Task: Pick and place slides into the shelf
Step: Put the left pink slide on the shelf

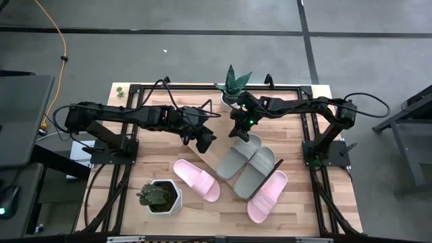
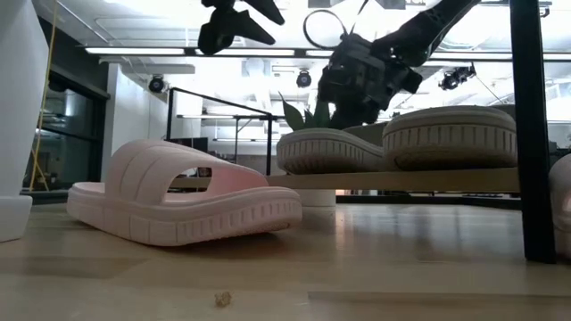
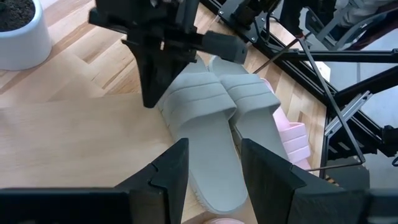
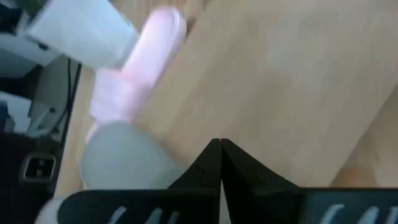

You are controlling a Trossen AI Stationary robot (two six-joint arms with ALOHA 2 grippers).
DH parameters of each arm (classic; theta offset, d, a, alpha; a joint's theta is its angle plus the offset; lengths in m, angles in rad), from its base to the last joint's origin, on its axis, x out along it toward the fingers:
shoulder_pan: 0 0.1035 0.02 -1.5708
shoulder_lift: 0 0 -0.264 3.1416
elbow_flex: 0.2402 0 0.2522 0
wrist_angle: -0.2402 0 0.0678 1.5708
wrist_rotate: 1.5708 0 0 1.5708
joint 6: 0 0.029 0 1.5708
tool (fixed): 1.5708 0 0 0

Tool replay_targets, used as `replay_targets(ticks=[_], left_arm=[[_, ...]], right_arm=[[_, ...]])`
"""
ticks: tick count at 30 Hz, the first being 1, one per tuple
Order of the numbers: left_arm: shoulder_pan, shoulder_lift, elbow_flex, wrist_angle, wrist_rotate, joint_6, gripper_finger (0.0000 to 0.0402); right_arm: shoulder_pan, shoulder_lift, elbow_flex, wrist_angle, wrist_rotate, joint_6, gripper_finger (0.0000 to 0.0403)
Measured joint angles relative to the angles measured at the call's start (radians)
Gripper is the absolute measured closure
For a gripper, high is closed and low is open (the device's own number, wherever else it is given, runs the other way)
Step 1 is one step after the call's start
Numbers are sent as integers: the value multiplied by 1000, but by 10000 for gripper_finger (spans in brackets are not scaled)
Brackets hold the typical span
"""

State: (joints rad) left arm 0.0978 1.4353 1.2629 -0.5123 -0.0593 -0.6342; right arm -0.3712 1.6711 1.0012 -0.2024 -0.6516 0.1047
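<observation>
We find two light grey foam slide sandals (image 1: 246, 164) side by side on the flat light-wood shelf board (image 1: 225, 159), one pale pink slide (image 1: 196, 179) on the tabletop beside it, another (image 1: 266, 196) against its near edge. The left gripper (image 1: 204, 140) hangs spread and empty; the right gripper (image 1: 241, 131), fingers pressed together, hovers above the grey pair.

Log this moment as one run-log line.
left gripper: open, empty, above table | right gripper: shut, empty, by grey slides | shelf: two grey | pink slides: off shelf
</observation>
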Motion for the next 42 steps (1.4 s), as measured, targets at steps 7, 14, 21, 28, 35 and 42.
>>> replay_targets(ticks=[7, 14, 21, 28, 35, 42], left_arm=[[0, -23, 0, -69, 31, 14, 266], [0, -85, 0, -187, 51, 59, 266], [0, -149, 0, -289, 60, 91, 266], [1, -160, -24, -353, 221, 107, 266], [1, -166, -139, -349, 235, 98, 266], [1, -166, -234, -227, 303, -19, 265]], right_arm=[[-33, -57, 0, 57, -90, 125, 402], [-32, -204, 0, -118, -149, 139, 402], [-26, -349, 0, -217, -97, 183, 402], [13, -492, -1, -363, 70, 209, 402], [84, -593, -2, -477, 288, 273, 402], [143, -648, -2, -490, 357, 354, 402]])
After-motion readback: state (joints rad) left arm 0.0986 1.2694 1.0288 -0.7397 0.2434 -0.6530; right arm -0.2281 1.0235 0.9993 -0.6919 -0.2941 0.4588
